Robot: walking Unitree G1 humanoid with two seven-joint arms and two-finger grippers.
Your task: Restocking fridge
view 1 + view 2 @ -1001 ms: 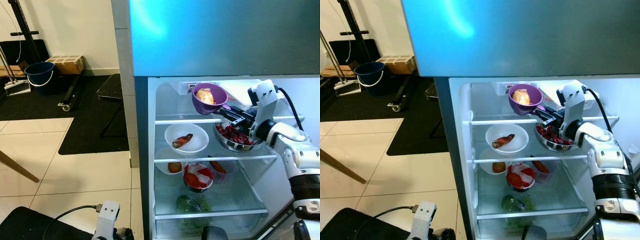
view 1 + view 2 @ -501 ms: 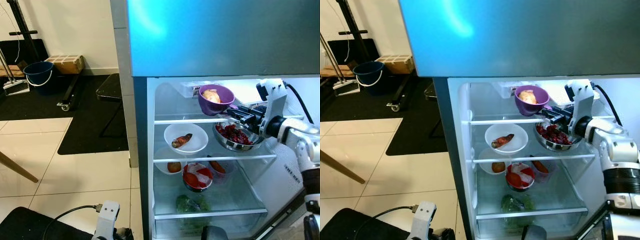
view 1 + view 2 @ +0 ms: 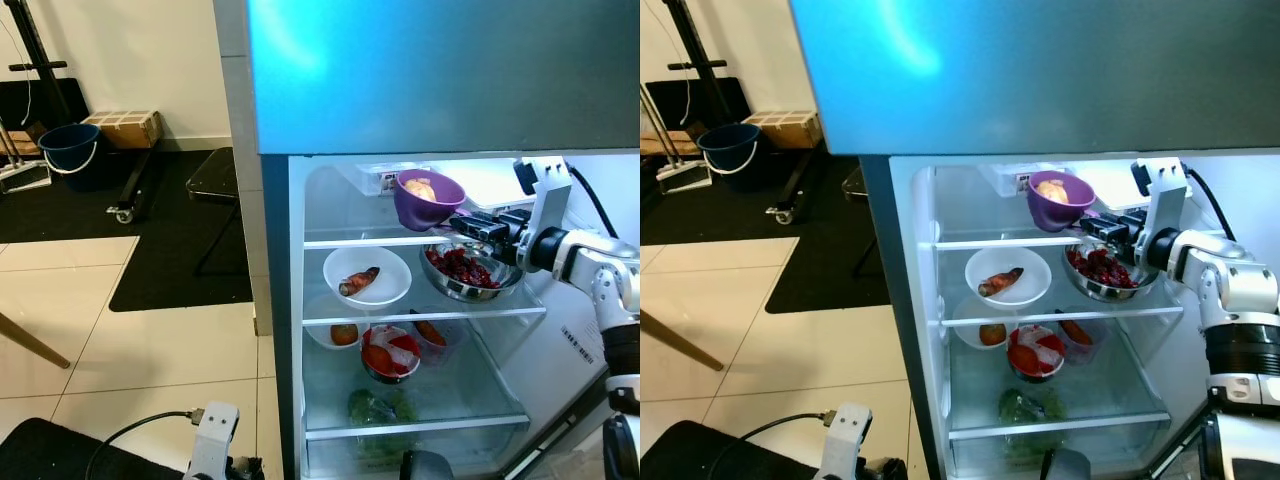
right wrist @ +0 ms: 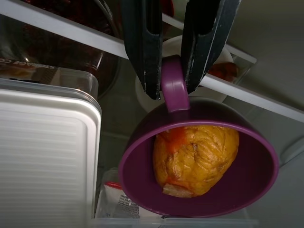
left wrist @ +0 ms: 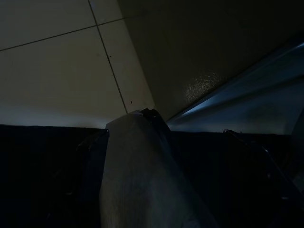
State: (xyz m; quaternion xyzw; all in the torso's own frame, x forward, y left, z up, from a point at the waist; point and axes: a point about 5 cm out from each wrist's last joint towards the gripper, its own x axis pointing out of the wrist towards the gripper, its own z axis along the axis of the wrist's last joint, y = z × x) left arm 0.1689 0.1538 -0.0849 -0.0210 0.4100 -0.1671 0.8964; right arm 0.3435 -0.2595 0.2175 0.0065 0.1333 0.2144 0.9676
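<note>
Above the top glass shelf of the open fridge, toward its right side, hangs a purple bowl with an orange-yellow piece of food inside. The right gripper has its two black fingers clenched on the bowl's small purple handle, so the bowl is carried, and whether its base touches the shelf cannot be told. Just beside it on the same shelf lies a flat white lidded container, and behind it, at the back edge, sits a small clear tub.

One shelf down, a steel bowl of dark red pieces sits at the right end directly beneath the gripper, with a white bowl holding a carrot-like piece to its left. Lower still are a bowl with red and white contents, small clear cups either side of it, and leafy greens in the bottom drawer.

Most of the stocking looks done; what seems left for this item is setting the bowl down on the top shelf, letting go and drawing the arm out. The left gripper hangs idle in shade over the tiled floor; its fingers cannot be told.
</note>
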